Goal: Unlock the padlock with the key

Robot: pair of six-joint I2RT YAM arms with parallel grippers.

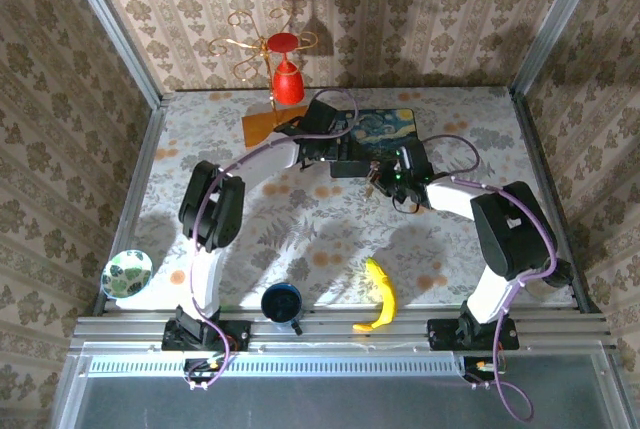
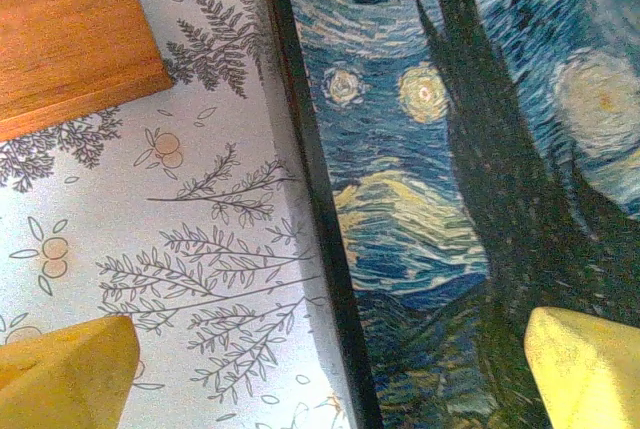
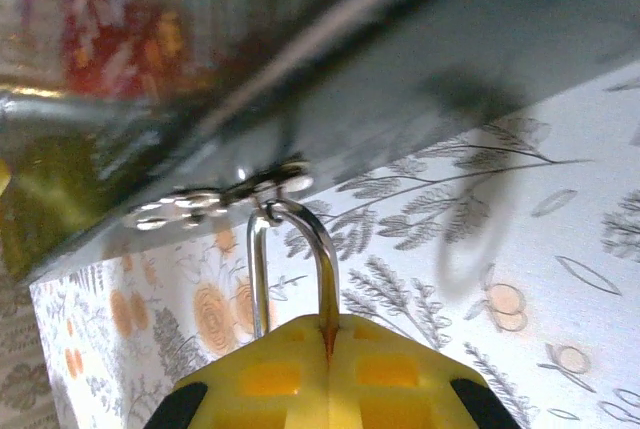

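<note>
Since the padlock (image 3: 258, 279) hangs by its shackle from the hasp (image 3: 220, 192) on the near side of the blue box (image 2: 450, 199), far on the table, we should steady it without dragging on that hasp. Our right gripper (image 3: 327, 349) is closed on it, its body hidden behind the fingers. Our left gripper (image 2: 330, 379) stands wide open and empty above the box's left edge. We cannot make out the key, so locating it comes first.

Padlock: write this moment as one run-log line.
left gripper: open, over box edge | right gripper: shut on padlock | padlock: hooked through hasp
</note>
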